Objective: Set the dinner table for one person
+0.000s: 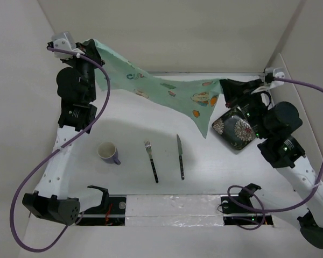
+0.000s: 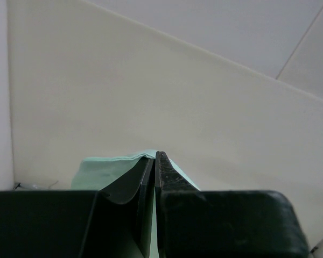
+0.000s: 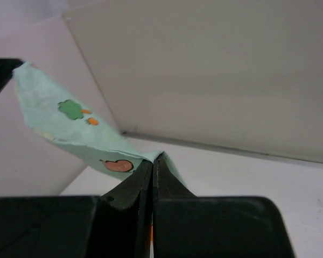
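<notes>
Over white tabletop [image 1: 204, 161], sagging mint cloth [image 1: 167, 88]

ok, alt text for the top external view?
Two arms hold a mint-green cartoon-printed cloth placemat stretched in the air over a white tabletop, the left gripper and right gripper each shut on one end. Below sit a purple mug, black-handled fork and knife, and a dark floral plate.

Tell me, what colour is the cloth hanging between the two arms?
The cloth is mint green with cartoon prints, clearest in the top external view.
</notes>
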Controlling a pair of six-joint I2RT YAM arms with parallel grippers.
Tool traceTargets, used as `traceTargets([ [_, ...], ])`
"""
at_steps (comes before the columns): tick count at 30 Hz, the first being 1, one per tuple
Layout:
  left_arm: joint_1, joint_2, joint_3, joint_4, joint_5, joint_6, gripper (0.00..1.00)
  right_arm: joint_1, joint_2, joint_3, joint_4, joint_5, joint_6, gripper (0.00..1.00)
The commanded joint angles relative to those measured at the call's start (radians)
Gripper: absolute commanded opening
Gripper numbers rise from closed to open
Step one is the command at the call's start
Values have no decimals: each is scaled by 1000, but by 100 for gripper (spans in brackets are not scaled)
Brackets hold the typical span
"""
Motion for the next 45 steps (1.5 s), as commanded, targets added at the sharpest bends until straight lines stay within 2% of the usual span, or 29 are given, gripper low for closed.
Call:
traceTargets([
  [1, 2, -24, 5, 113, -46, -14, 0, -62, 102, 69, -51, 59, -29, 0],
  [2, 2, 5, 5, 108, -50, -15, 0, -136, 175, 124, -45, -1, -29, 0],
  [3, 2, 5, 5, 108, -50, -15, 0, -137, 176, 124, -37, -1, -29, 0],
  [6, 2, 72, -2, 125, -75, 5, 0, -229, 344, 204, -13, -59, -20, 0],
  [11, 2, 320, 79, 89, -106, 69, 0, -338, 716, 429, -19, -144, 11, 0],
  [13, 2, 467, 154, 60, -109, 107, 0, -373, 827, 520, -42, -165, 18, 0],
  [14, 2, 514, 192, 38, -112, 118, 0, -383, 946, 560, -43, -165, 22, 0],
  [17, 11, 731, 362, -25, -126, 152, 0, -404, 1129, 797, -94, -194, 41, 0],
  [19, 35, 915, 558, -118, -126, 143, 0, -415, 1316, 1035, -173, -188, 61, 0],
  [20, 35, 974, 638, -160, -125, 135, 7, -415, 1378, 1119, -199, -181, 74, 3],
  [21, 48, 1034, 792, -201, -135, 127, 23, -427, 1439, 1207, -262, -152, 87, 16],
  [22, 48, 1145, 864, -277, -146, 127, 40, -436, 1534, 1346, -278, -155, 113, 35],
  [23, 57, 1190, 936, -318, -157, 132, 69, -436, 1567, 1391, -279, -165, 120, 63],
  [24, 57, 1229, 1035, -339, -195, 135, 78, -445, 1584, 1416, -275, -196, 124, 70],
  [25, 57, 1259, 1054, -359, -209, 135, 82, -446, 1582, 1421, -273, -196, 127, 73],
  [26, 67, 1254, 1041, -349, -206, 120, 95, -446, 1563, 1390, -266, -194, 127, 77],
  [27, 78, 1238, 980, -334, -200, 115, 99, -446, 1532, 1348, -225, -179, 127, 78],
  [29, 78, 1189, 917, -301, -203, 103, 99, -446, 1422, 1178, -191, -146, 118, 80],
  [31, 78, 1133, 843, -301, -183, 97, 95, -446, 1342, 1055, -154, -148, 120, 74],
  [32, 78, 1113, 814, -301, -148, 88, 80, -446, 1252, 902, -135, -159, 124, 56],
  [33, 78, 1067, 726, -306, -105, 68, 63, -433, 1155, 723, -71, -209, 141, 28],
  [34, 78, 1041, 725, -313, -105, 51, 62, -433, 1155, 721, -28, -210, 159, 28],
  [35, 78, 1024, 667, -324, -68, 31, 44, -421, 1071, 548, 4, -216, 173, 10],
  [37, 78, 972, 611, -362, -25, -26, 35, -392, 1007, 401, 133, -219, 204, 0],
  [40, 78, 950, 579, -485, 25, -66, 34, -363, 929, 215, 173, -207, 218, 0],
  [42, 69, 944, 559, -563, 90, -69, 39, -347, 914, 145, 188, -179, 219, 1],
  [43, 55, 944, 555, -589, 110, -75, 39, -347, 924, 120, 170, -179, 221, 6],
  [44, 22, 944, 555, -609, 118, -83, 41, -337, 946, 126, 146, -187, 215, 17],
  [45, 2, 941, 529, -619, 127, -86, 43, -337, 970, 137, 88, -205, 206, 19],
])
